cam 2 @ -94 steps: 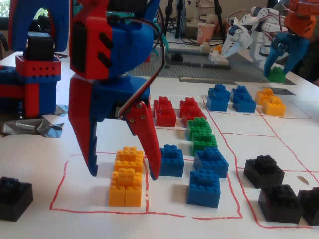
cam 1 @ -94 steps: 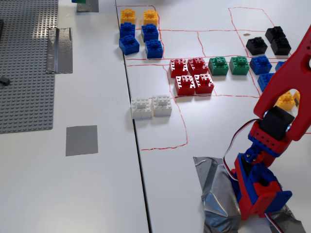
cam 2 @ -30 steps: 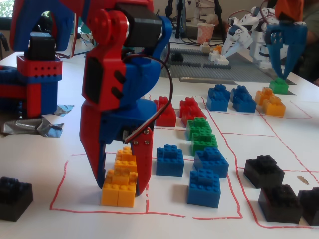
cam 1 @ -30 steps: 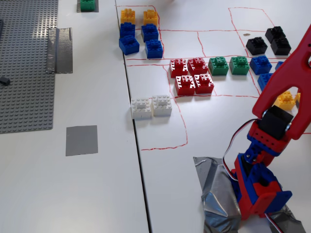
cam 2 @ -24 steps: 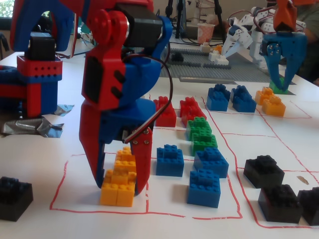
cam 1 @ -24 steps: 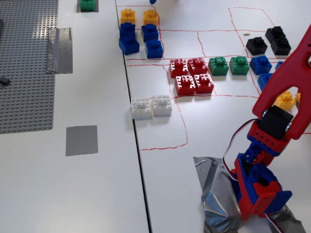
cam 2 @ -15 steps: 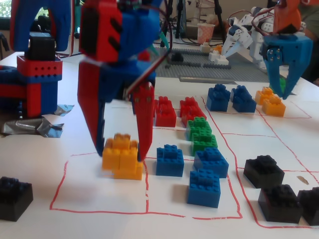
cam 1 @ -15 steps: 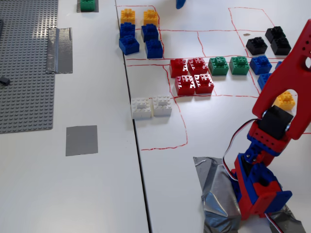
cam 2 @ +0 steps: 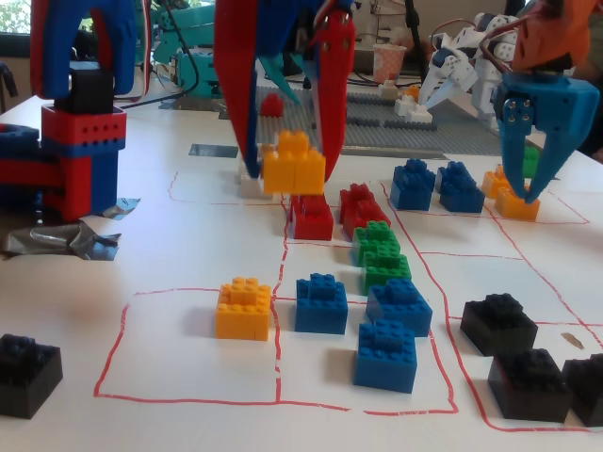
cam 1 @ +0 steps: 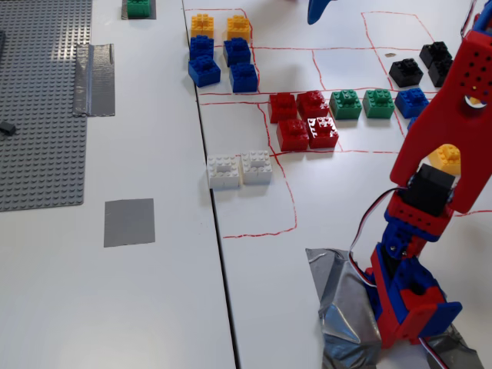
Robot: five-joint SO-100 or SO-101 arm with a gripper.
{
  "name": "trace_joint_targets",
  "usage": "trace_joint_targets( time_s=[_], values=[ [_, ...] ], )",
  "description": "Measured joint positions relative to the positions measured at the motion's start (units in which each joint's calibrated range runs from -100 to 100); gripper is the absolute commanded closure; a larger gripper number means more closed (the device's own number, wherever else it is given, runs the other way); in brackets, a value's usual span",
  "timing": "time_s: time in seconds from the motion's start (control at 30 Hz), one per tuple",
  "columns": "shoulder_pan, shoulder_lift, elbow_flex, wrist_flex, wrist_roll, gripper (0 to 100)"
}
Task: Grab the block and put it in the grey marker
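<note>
My red gripper (cam 1: 438, 181) is shut on a yellow block (cam 1: 446, 159) and holds it in the air past the right edge of this fixed view. In the other fixed view the gripper (cam 2: 292, 177) points down with the yellow block (cam 2: 294, 165) between its fingers, above the red blocks (cam 2: 311, 217). The grey marker (cam 1: 129, 222) is a flat grey tape square on the white table at the lower left, far from the gripper and with nothing on it.
Groups of blocks lie in red-outlined fields: white (cam 1: 238, 169), red (cam 1: 306, 121), green (cam 1: 361, 103), blue (cam 1: 223, 61), yellow (cam 1: 219, 27), black (cam 1: 421, 65). A grey baseplate (cam 1: 38, 100) lies at the left. A second grey square (cam 1: 138, 9) bears a green block. Another blue gripper (cam 2: 532, 188) hangs over yellow blocks.
</note>
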State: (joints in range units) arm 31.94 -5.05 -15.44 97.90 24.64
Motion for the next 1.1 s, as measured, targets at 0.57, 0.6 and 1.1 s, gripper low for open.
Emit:
trace_joint_targets(
  time_s=[0.57,0.6,1.1],
  values=[
    [-23.1,-12.8,9.6,0.3,-10.1,100],
    [-24.8,-13.4,10.2,0.3,-10.8,100],
    [-46.8,-15.7,19.3,-2.9,-19.1,100]
  ],
)
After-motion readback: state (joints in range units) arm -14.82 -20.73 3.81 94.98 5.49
